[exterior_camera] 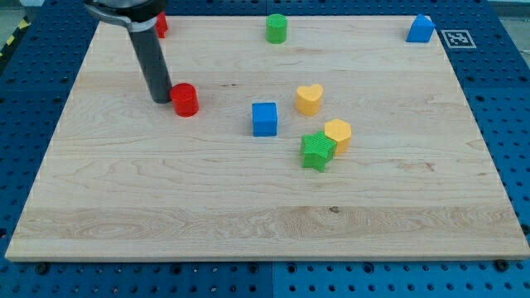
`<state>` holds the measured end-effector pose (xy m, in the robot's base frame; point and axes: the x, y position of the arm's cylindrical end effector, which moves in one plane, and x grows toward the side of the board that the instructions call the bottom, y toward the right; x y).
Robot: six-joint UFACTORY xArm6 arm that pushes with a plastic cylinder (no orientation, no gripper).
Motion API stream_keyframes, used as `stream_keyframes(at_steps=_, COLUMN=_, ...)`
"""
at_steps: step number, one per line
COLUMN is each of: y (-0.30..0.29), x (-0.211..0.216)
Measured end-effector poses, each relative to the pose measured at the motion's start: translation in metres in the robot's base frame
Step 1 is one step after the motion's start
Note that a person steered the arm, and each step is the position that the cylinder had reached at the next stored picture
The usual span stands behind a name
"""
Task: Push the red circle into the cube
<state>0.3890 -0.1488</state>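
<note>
Green star [317, 151] nearest; my tip [161, 99] touching red circle [185, 99].

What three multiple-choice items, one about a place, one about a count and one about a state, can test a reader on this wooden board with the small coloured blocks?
1. Where is my tip relative to the red circle block?
A. at its left in the view
B. at its right
C. far below it

2. How many yellow blocks lie on the wooden board?
A. one
B. two
C. four

3. The green star block and the yellow block beside it are:
A. far apart
B. stacked
C. side by side, apparently touching

Answers: 1 A, the rod ends just left of the circle. 2 B, a yellow heart block and one more. 3 C, no gap shows between them.
</note>
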Motion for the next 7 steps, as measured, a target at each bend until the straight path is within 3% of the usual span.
stream_keyframes(at_steps=5, y=0.126, x=0.053)
stream_keyframes(at_steps=6, y=0.084, x=0.037)
stream_keyframes(at_steps=7, y=0.024, x=-0.009)
